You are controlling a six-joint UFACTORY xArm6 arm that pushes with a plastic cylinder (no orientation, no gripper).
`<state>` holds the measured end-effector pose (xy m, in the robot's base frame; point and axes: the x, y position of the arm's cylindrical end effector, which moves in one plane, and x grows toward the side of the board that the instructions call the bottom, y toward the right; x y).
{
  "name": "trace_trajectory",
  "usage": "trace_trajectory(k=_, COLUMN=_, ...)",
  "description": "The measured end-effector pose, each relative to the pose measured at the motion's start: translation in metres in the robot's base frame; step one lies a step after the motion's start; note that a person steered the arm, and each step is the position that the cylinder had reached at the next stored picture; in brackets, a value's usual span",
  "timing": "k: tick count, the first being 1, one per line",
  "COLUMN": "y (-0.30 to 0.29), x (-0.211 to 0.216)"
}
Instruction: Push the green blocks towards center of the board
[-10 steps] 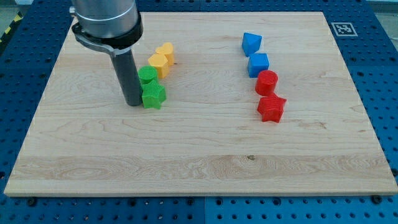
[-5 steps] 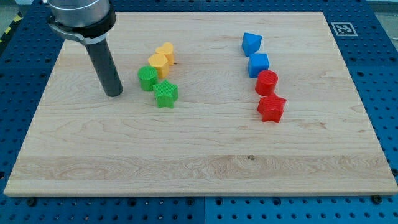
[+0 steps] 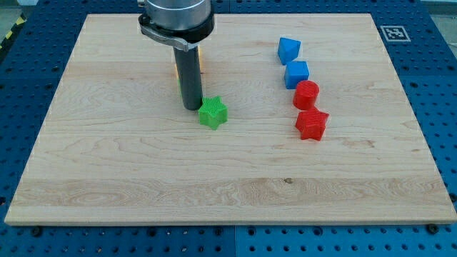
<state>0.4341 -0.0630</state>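
A green star-shaped block (image 3: 213,113) lies on the wooden board (image 3: 114,178), a little left of the middle. My tip (image 3: 191,108) stands just to its upper left, touching or nearly touching it. The second green block does not show; the rod may hide it. Only thin slivers of the yellow blocks (image 3: 177,73) show, behind the rod.
On the view's right, a column holds a blue block (image 3: 288,50), a blue cube (image 3: 297,73), a red round block (image 3: 306,94) and a red star-like block (image 3: 312,123). A black-and-white marker (image 3: 392,32) sits at the board's top right corner.
The rod moved from the left of the green blocks to the right. The green star has shifted right towards the middle. The round green block has dropped out of sight behind the rod.
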Motion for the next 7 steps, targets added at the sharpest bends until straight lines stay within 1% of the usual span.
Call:
trace_trajectory(k=1, y=-0.005, x=-0.001)
trace_trajectory(k=2, y=-0.031, x=-0.005)
trace_trajectory(k=3, y=-0.045, x=-0.02)
trace_trajectory(k=5, y=-0.045, x=-0.027)
trace_trajectory(k=7, y=-0.03, x=-0.029)
